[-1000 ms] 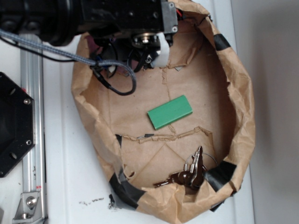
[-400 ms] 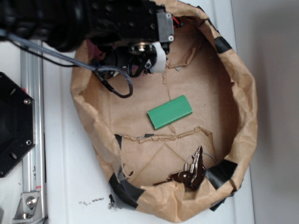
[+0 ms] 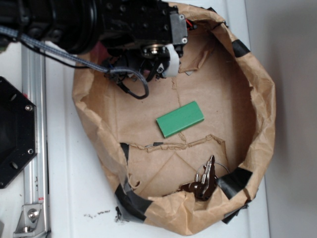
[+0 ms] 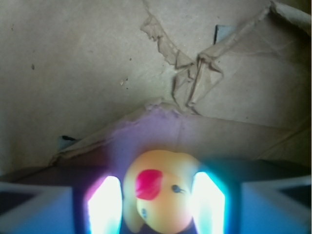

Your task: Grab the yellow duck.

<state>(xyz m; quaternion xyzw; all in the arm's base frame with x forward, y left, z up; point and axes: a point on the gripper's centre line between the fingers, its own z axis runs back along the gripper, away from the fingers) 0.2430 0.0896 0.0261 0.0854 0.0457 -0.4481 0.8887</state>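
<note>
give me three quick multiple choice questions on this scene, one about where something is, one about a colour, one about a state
1. Where does the small yellow rubber duck sit in the wrist view?
A. between the pincer fingers
B. on top of the keys
C. outside the paper

2. What colour is the flat rectangular block on the crumpled brown paper basin?
A. red
B. green
C. blue

3. How does the bunch of metal keys lie?
A. held by the arm
B. stacked on the block
C. loose near the basin's lower rim

Answers: 1 A, the wrist view shows a bright finger on each side of the duck. 2 B, it is plainly green in the exterior view. 3 C, the keys rest on the paper, apart from the block and the arm.
</note>
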